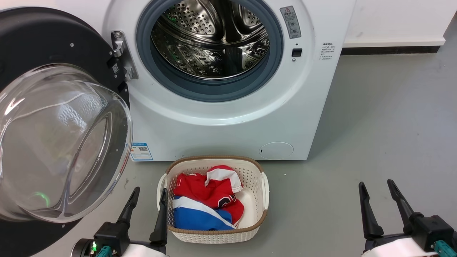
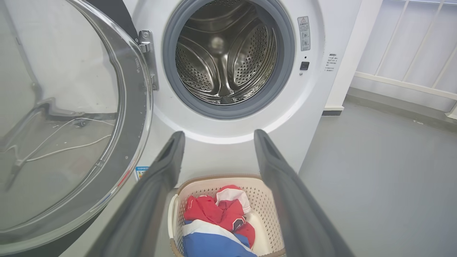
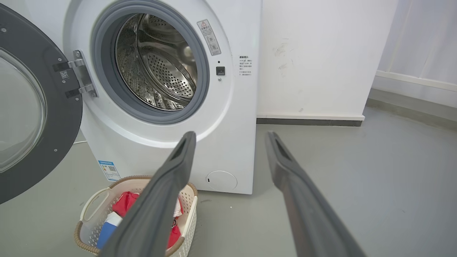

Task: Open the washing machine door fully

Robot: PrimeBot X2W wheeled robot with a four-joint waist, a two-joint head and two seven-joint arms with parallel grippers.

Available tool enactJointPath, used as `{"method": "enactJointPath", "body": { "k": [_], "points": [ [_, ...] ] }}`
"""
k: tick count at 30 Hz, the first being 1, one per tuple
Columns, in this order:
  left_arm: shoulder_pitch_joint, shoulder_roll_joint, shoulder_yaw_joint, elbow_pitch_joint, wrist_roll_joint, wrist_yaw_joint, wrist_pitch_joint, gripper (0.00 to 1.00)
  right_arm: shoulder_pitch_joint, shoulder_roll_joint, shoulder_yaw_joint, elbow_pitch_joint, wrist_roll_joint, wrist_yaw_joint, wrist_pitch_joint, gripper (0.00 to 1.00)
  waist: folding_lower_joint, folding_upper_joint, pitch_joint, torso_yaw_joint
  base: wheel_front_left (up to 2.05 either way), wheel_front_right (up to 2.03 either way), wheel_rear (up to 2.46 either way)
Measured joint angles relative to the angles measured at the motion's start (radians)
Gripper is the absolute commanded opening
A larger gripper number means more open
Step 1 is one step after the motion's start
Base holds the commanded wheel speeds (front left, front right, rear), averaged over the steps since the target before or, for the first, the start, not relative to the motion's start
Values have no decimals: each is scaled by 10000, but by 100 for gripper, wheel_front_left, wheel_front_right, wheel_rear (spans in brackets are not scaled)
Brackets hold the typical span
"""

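I log washing machine door (image 1: pixel 60 125): open, left edge cropped. My left end effector (image 1: pixel 150 190), right end effector (image 1: pixel 376 182): released.

a warning-triangle sticker (image 1: pixel 290 21) and a qr-code label (image 1: pixel 141 151) on the washer (image 1: pixel 228 121) front — wording too small to read.

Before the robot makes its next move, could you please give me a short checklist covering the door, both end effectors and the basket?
1. The washing machine door stands clear of the drum opening: ok.
2. The door is at its full stop: cannot tell.
3. The left end effector is open and empty: ok.
4. The right end effector is open and empty: ok.
5. The laundry basket sits apart from the door: ok.
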State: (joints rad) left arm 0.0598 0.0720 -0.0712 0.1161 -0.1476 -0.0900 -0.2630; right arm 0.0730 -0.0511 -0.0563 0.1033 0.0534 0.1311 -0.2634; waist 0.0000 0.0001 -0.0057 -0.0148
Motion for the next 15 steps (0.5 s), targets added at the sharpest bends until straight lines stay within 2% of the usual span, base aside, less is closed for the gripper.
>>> {"method": "enactJointPath", "body": {
  "k": [15],
  "points": [
    [7, -163, 196, 305, 537, -98, 0, 100, 8, 0, 25, 2, 77, 0, 0, 100, 0, 0, 12, 135, 0, 0, 0]
  ]
}}
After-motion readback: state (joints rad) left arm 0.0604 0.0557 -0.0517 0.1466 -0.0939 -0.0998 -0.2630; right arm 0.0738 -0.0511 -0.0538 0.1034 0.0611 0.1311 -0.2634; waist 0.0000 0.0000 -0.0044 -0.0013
